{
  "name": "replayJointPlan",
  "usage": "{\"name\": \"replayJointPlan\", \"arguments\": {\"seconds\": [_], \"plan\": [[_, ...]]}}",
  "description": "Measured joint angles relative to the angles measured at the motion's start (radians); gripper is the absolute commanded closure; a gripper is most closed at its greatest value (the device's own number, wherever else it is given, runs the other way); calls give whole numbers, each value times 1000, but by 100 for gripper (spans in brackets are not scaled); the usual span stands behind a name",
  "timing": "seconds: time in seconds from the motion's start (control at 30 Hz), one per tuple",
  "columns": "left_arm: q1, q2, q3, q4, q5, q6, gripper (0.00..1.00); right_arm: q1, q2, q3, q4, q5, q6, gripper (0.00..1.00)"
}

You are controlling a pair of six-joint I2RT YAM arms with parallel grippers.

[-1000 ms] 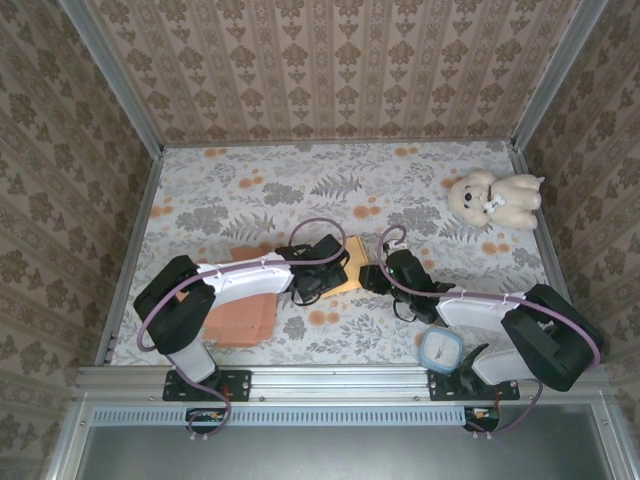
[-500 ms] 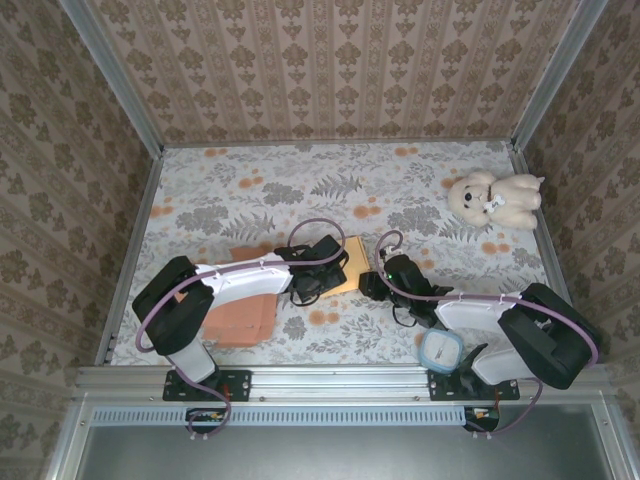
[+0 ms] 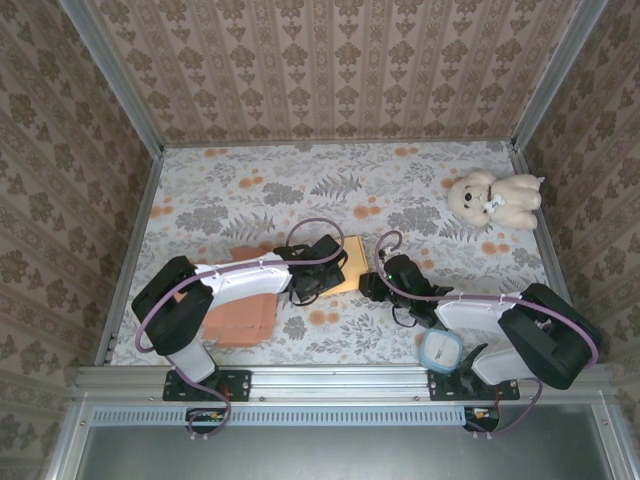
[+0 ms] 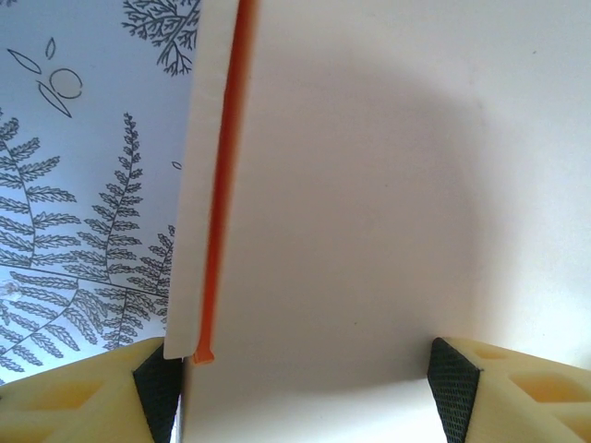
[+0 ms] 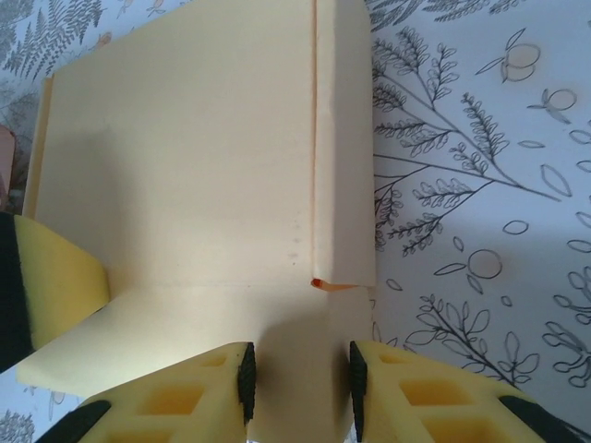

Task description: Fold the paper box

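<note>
Cream paper box (image 3: 350, 262) lies near the centre of the surface (image 3: 300, 190). At its 4 o'clock the right pincer (image 5: 297, 378) has narrowed onto a flap (image 5: 300, 323); at 8 o'clock the left pincer (image 4: 305, 388) grips a wide panel (image 4: 369, 231). The flap seems ready for folding.

The top external camera looks steeply down from above and behind the near edge, covering the whole desk (image 3: 400, 190). Each wrist camera looks from very close range onto the paper box (image 5: 185, 166), which all three views share.
</note>
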Motion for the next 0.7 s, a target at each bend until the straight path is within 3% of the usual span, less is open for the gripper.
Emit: {"name": "replayJointPlan", "arguments": {"seconds": [0.7], "plan": [[6, -6, -2, -6, -7, 0, 27, 2, -16, -13, 4, -13, -1, 67]]}}
